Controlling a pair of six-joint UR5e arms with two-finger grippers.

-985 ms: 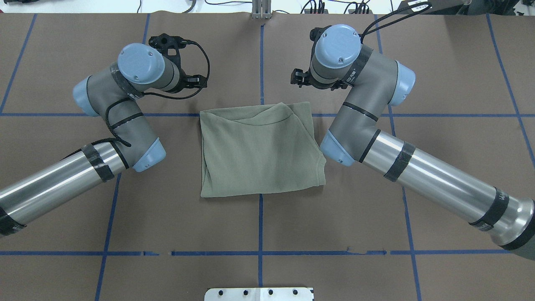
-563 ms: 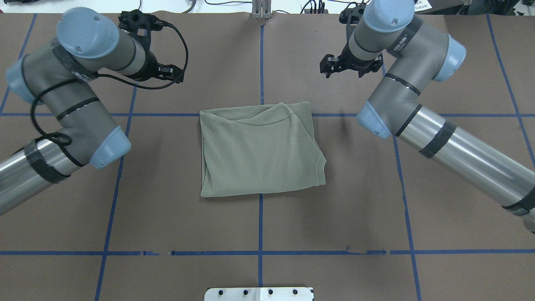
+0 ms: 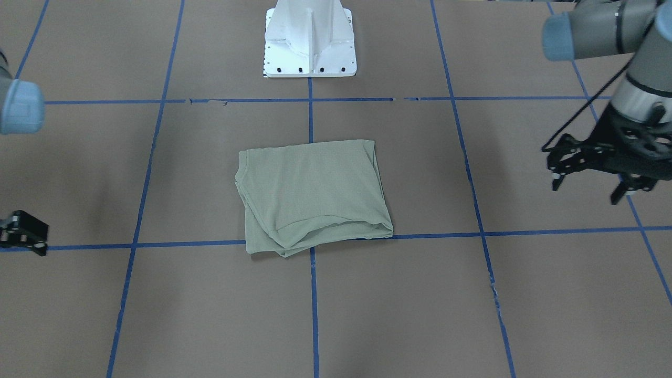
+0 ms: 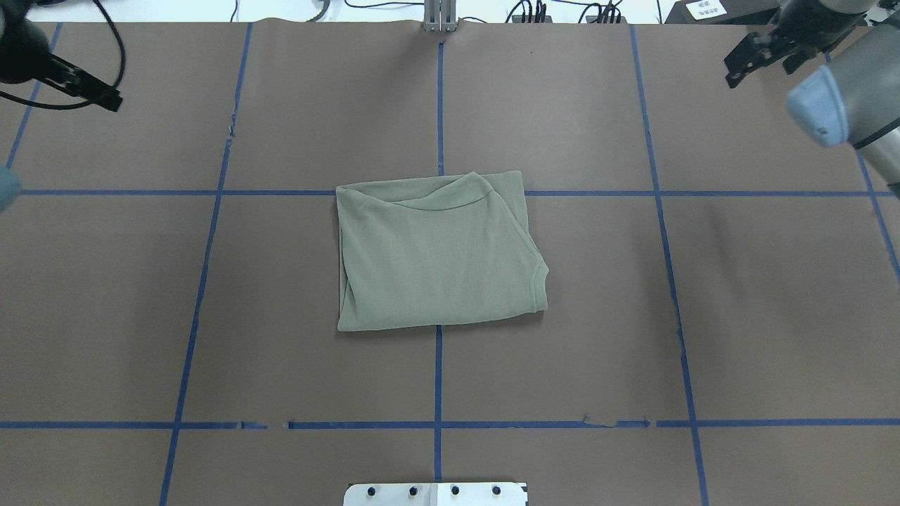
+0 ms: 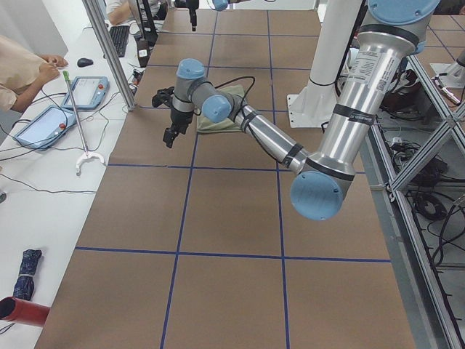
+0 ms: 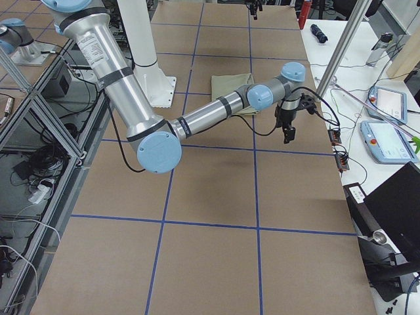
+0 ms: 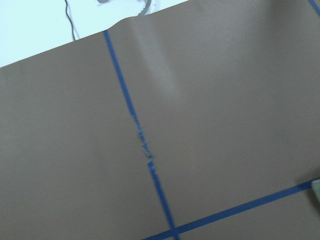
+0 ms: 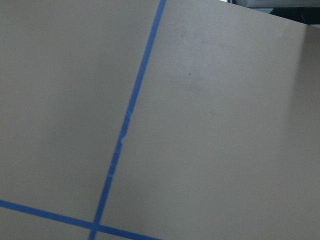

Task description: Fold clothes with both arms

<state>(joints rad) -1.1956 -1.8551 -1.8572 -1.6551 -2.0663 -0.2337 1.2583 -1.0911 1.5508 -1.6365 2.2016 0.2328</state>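
Note:
The clothes are one sage-green shirt [image 4: 439,253], folded into a rough rectangle flat on the middle of the brown table; it also shows in the front view [image 3: 312,197]. Nothing touches it. My left gripper [image 3: 585,190] hangs above the table far off to the shirt's side, fingers spread and empty; overhead it sits in the far left corner [image 4: 91,88]. My right gripper [image 4: 763,60] hovers at the far right corner, open and empty, and is cut by the frame edge in the front view [image 3: 21,233]. Both wrist views show mostly bare table and tape.
Blue tape lines [image 4: 439,372] grid the brown table cover. The white pedestal base [image 3: 310,47] stands at the robot's side. Cables [image 4: 534,10] lie along the far edge. A person [image 5: 22,69] sits by tablets [image 5: 91,91] at a side bench.
Both arms have swung up and outward from beside the shirt to the table's far corners. The shirt has not moved.

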